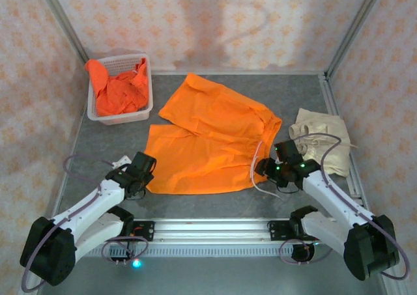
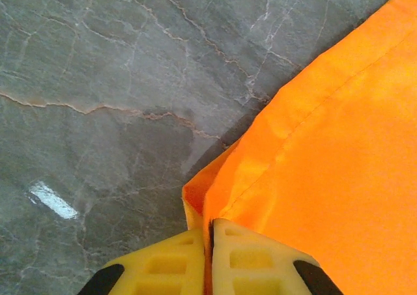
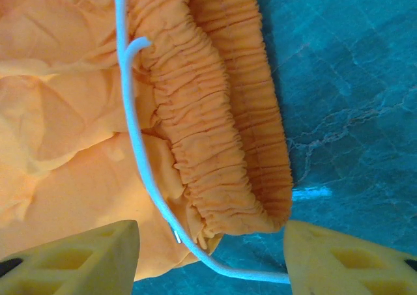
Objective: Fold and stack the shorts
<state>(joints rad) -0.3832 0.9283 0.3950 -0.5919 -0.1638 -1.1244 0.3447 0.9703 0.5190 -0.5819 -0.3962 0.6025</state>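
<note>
Two-handed fold starting: left gripper point(image 2: 210, 259) clamped on hem corner point(image 2: 195, 200) of orange shorts point(image 1: 208, 139), right gripper point(image 3: 212, 246) open astride waistband point(image 3: 221, 112); must close next.

Bright, even light; soft shadows; glare streak on table point(image 2: 52, 200); wrist views sharp.

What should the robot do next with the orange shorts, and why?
Probably shut the right gripper on the waistband: its jaws stand open around that corner, while the left gripper is shut on the hem of the orange shorts.
</note>
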